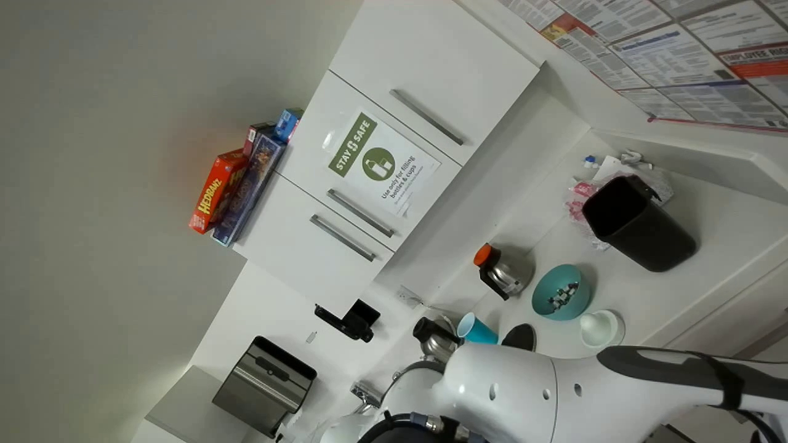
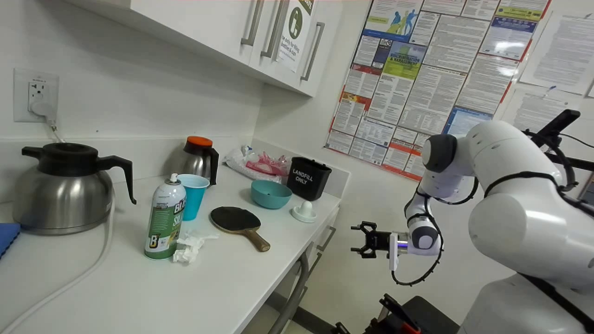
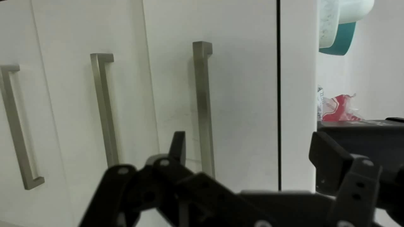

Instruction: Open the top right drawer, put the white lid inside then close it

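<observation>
The top right drawer (image 3: pixel 243 94) is shut in the wrist view, with its silver bar handle (image 3: pixel 203 104) running up the picture; the drawer also shows in an exterior view (image 2: pixel 319 235). My gripper (image 3: pixel 251 151) is open and empty. In the wrist view its fingers lie on either side of the handle and the counter edge. In an exterior view the gripper (image 2: pixel 356 239) is apart from the drawer fronts. The white lid (image 2: pixel 304 214), with a rounded knob on top, sits on the counter near its front edge; it also shows in an exterior view (image 1: pixel 606 332) and partly in the wrist view (image 3: pixel 328 23).
A teal bowl (image 2: pixel 271 194) and a black bin (image 2: pixel 308 178) stand beside the lid. A paddle (image 2: pixel 236 219), a blue cup (image 2: pixel 194 197) and a spray can (image 2: pixel 164 218) are farther along the counter. More drawers with handles (image 3: pixel 105 110) lie below the top one.
</observation>
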